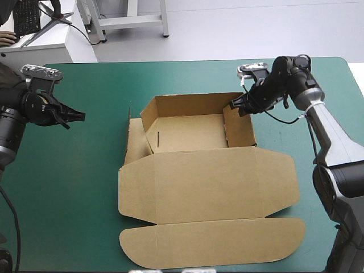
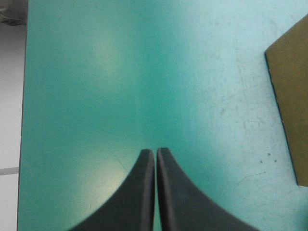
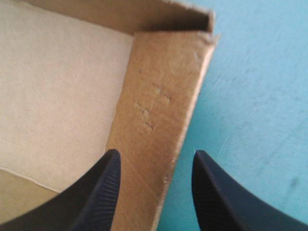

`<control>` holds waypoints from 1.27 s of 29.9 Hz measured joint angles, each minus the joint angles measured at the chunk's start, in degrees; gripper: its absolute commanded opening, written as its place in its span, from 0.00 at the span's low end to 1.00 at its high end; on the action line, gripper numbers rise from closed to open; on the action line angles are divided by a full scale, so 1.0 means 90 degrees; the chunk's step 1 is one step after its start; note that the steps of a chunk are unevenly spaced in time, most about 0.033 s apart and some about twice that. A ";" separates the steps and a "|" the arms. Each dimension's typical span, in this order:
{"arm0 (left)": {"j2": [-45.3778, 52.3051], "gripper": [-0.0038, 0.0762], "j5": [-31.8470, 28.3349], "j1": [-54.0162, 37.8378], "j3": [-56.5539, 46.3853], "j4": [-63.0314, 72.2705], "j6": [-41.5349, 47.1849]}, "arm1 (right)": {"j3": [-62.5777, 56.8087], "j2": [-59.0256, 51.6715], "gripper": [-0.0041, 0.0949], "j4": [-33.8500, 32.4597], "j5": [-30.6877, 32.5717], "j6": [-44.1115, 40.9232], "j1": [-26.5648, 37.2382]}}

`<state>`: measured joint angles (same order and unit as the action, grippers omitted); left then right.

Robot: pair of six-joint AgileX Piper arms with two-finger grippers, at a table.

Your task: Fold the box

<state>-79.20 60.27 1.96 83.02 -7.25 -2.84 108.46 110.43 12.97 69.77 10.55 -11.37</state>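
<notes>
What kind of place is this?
Probably a robot lab or test bench: on a teal-green table, the right gripper stands open around a wall of a half-folded brown box, and the left gripper hovers shut over bare cover.

The left gripper (image 2: 155, 151) hangs high, black fingers pressed together in a point. The right gripper (image 3: 156, 159) stands open, its arm reaching far forward.

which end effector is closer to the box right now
Right. The right end effector is open astride the raised right wall of the box, one finger inside, one outside. The left end effector is shut over bare teal-green cover, off the box's left side, apart from it.
</notes>
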 measured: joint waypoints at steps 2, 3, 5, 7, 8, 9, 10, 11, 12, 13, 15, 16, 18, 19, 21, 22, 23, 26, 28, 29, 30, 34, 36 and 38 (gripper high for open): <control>-0.0006 0.05 0.0000 0.0000 0.0000 0.0000 -0.0035 | 0.0319 -0.0049 0.54 -0.0061 0.0063 -0.0345 0.0000; -0.0005 0.05 0.0000 0.0000 0.0000 0.0000 -0.0040 | 0.0449 -0.0082 0.55 -0.0077 0.0090 -0.0501 0.0000; -0.0020 0.05 0.0000 0.0000 0.0000 0.0000 -0.0040 | 0.0592 -0.0203 0.57 -0.0116 0.0105 -0.0744 0.0000; -0.0034 0.05 0.0000 0.0000 0.0000 0.0000 -0.0040 | 0.0594 -0.0345 0.57 -0.0162 0.0135 -0.0920 0.0000; -0.0040 0.05 0.0000 0.0000 0.0000 0.0000 -0.0040 | 0.0560 -0.0403 0.57 -0.0170 0.0137 -0.0970 0.0000; -0.0041 0.05 0.0000 0.0000 0.0000 0.0000 -0.0040 | 0.0503 -0.0470 0.57 -0.0179 0.0144 -0.1008 0.0000; -0.0041 0.05 0.0000 0.0000 0.0000 0.0000 -0.0040 | 0.0365 -0.0544 0.57 -0.0186 0.0147 -0.1034 0.0000; -0.0047 0.05 0.0000 0.0000 0.0000 0.0000 -0.0040 | 0.0238 -0.0617 0.57 -0.0186 0.0141 -0.1049 0.0000; -0.0046 0.05 0.0000 0.0000 0.0000 0.0000 -0.0040 | 0.0047 -0.0690 0.57 -0.0186 0.0141 -0.1067 0.0000; -0.0046 0.05 0.0000 0.0000 0.0000 0.0000 -0.0040 | -0.0167 -0.0751 0.57 -0.0179 0.0141 -0.1074 0.0000; -0.0046 0.05 0.0000 0.0000 0.0000 0.0000 -0.0062 | -0.0511 -0.0813 0.57 -0.0134 0.0161 -0.1036 0.0000; -0.0046 0.05 0.0000 0.0000 0.0000 0.0000 -0.0075 | -0.0649 -0.0812 0.57 -0.0106 0.0162 -0.0990 0.0000; -0.0046 0.05 0.0000 0.0000 0.0000 0.0000 -0.0086 | -0.0772 -0.0781 0.57 -0.0030 0.0167 -0.0894 0.0000; -0.0046 0.05 0.0000 0.0000 0.0000 0.0000 -0.0086 | -0.0787 -0.0752 0.57 -0.0004 0.0167 -0.0823 0.0000; -0.0046 0.05 0.0000 0.0000 0.0000 0.0000 -0.0086 | -0.0793 -0.0698 0.57 0.0019 0.0145 -0.0714 0.0000; -0.0046 0.05 0.0000 0.0000 0.0000 0.0000 -0.0086 | -0.0793 -0.0660 0.57 0.0019 0.0109 -0.0676 0.0000; -0.0046 0.05 0.0000 0.0000 0.0000 0.0000 -0.0086 | -0.0793 -0.0612 0.57 0.0019 0.0080 -0.0653 0.0000; -0.0046 0.05 0.0000 0.0000 0.0000 0.0000 -0.0086 | -0.0793 -0.0403 0.57 0.0031 -0.0035 -0.0628 0.0000; -0.0046 0.05 0.0000 0.0000 0.0000 0.0000 -0.0086 | -0.0793 -0.0243 0.57 0.0032 -0.0089 -0.0622 0.0000; -0.0046 0.05 0.0000 0.0000 0.0000 0.0000 -0.0086 | -0.0793 -0.0150 0.57 0.0039 -0.0116 -0.0615 0.0000; -0.0046 0.05 0.0000 0.0000 0.0000 0.0000 -0.0086 | -0.0793 -0.0073 0.57 0.0070 -0.0141 -0.0615 0.0000; -0.0046 0.05 0.0000 0.0000 0.0000 0.0000 -0.0086 | -0.0793 0.0298 0.45 0.0196 -0.0211 -0.0615 0.0000; -0.0046 0.05 0.0000 0.0000 0.0000 0.0000 -0.0086 | -0.0800 0.0446 0.28 0.0288 -0.0199 -0.0615 0.0000; -0.0048 0.05 0.0000 0.0000 0.0000 0.0000 -0.0086 | -0.0813 0.0557 0.04 0.0381 -0.0192 -0.0621 0.0000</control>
<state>-79.63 60.27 1.96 83.02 -7.25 -3.62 101.14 115.45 16.40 68.04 4.96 -11.37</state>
